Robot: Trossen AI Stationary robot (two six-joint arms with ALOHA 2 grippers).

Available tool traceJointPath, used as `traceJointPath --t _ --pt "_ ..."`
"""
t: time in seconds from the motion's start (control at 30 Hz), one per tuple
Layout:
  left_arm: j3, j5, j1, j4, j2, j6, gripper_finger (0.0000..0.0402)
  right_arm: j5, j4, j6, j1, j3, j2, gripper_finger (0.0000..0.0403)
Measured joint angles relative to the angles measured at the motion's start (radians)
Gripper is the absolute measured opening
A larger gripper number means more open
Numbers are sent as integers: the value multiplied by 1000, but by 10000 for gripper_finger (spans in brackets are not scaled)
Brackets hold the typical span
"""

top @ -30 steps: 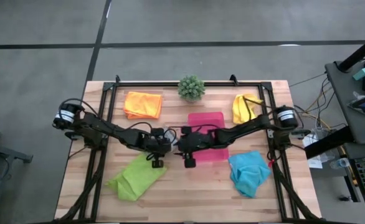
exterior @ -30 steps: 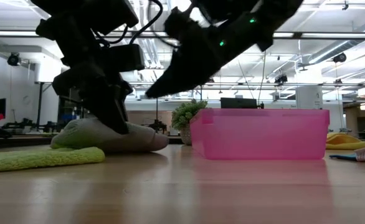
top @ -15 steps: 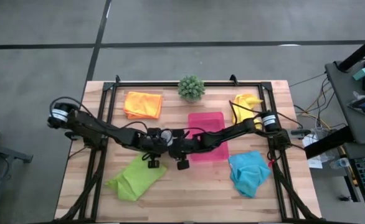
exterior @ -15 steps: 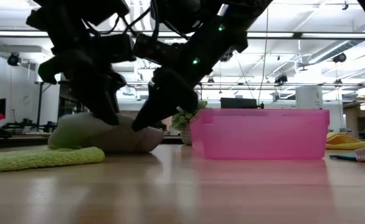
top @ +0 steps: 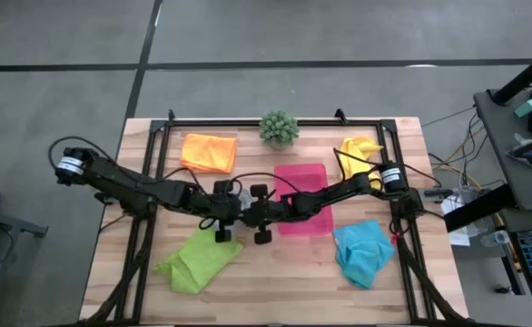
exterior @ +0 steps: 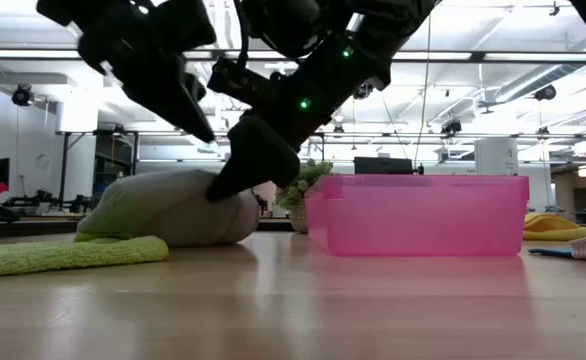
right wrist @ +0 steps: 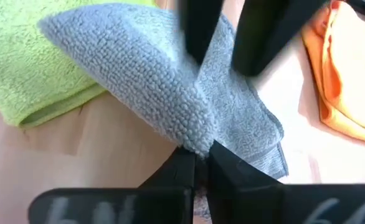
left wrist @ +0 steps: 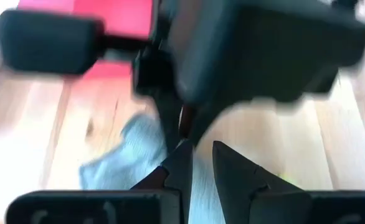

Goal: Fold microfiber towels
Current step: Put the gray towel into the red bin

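The grey towel [exterior: 163, 210] lies bunched in a mound on the table's middle; the arms hide it in the high view. My right gripper [right wrist: 199, 158] is shut on it, its tip at the mound's right flank [exterior: 223, 188]. My left gripper [exterior: 205, 130] hangs just above the mound, clear of it, its fingers [left wrist: 179, 163] a narrow gap apart with nothing between them. The lime green towel [top: 198, 259] lies near the front left, the orange towel [top: 207, 152] at the far left, the yellow towel [top: 359, 156] at the far right, and the turquoise towel [top: 363, 252] at the near right. My right gripper pinches a raised fold of the grey towel [right wrist: 198, 142] between its two fingers, at the mound's right side. The fingers slant down from the table's right. The towel stays on the table, its ridge rising away from the fingers.
A pink tray [top: 313, 173] sits right of centre under my right arm, and a small green plant [top: 279, 128] stands at the far edge. In the low view the pink tray [exterior: 423, 215] stands close beside the grey mound. Black frame rails run along the table's sides.
My right gripper has moved toward the table's left and down onto the grey towel, then shut on its fold. My left gripper has risen off the towel, its gap unchanged. The mound stands slightly taller.
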Motion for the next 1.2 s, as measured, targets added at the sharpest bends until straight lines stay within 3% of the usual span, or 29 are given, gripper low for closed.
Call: traceJointPath --t 0.17,0.53,0.9,1.2 --pt "-15 -5 -1 -83 -113 -9 48 0 -56 -33 1 -1 -66 9" --pt "-26 -124 0 -91 -272 44 48 19 -316 -64 -45 8 -340 9" --pt "-26 -155 0 -88 -276 50 48 71 -693 103 -152 54 -583 9" --pt "-26 -206 0 -89 -250 55 48 70 -855 195 -251 35 -573 9"
